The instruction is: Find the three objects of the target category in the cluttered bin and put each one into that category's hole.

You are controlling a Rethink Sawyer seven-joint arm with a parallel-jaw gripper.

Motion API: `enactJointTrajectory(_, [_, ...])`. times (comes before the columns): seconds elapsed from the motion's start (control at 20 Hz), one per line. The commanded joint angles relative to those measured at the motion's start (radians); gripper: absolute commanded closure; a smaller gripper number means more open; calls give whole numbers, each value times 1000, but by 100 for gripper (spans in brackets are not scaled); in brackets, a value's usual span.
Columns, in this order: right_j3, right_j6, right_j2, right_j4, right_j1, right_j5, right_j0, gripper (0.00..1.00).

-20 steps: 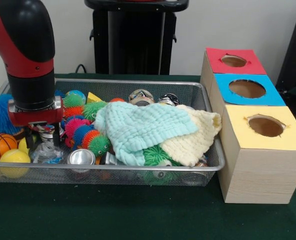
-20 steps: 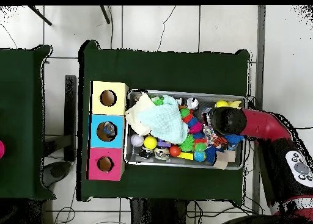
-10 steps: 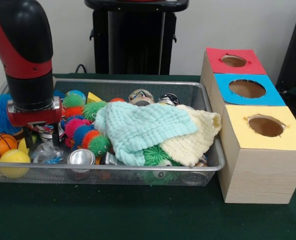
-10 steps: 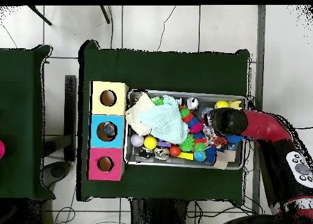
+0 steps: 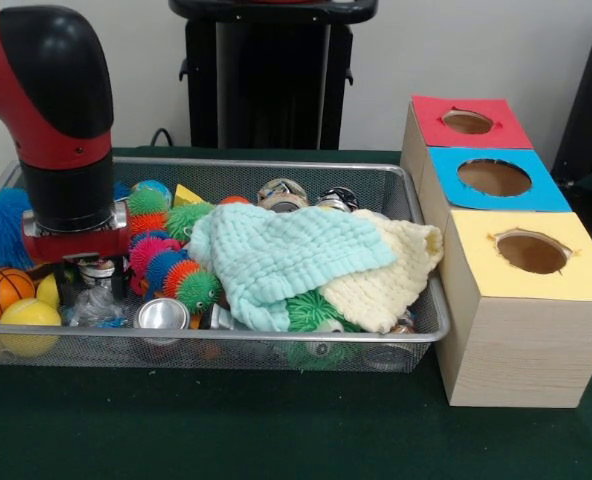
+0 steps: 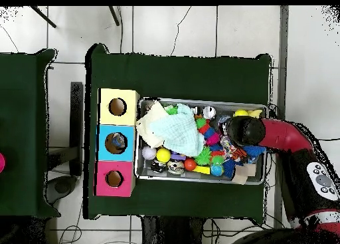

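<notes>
Hand [image 5: 91,278] sits low in cluttered mesh bin [image 5: 276,352], its grip hidden.

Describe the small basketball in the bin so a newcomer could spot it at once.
Start at the wire mesh bin on the green table and go to the end farthest from the coloured boxes. Beside the red arm sits the basketball, above a plain yellow ball; only it is orange with black seams.
</notes>
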Motion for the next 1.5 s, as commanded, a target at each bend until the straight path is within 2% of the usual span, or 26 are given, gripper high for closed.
enactJointTrajectory(0.05, [-10,89,-14,-6,89,-69,28,0])
enactJointTrajectory(0.9, [-8,109,-13,11,91,-96,26,0])
enactJointTrajectory(1.35, [-99,84,6,31,213,-137,20,0])
enactJointTrajectory(1.5, [-108,82,1,36,224,-145,22,0])
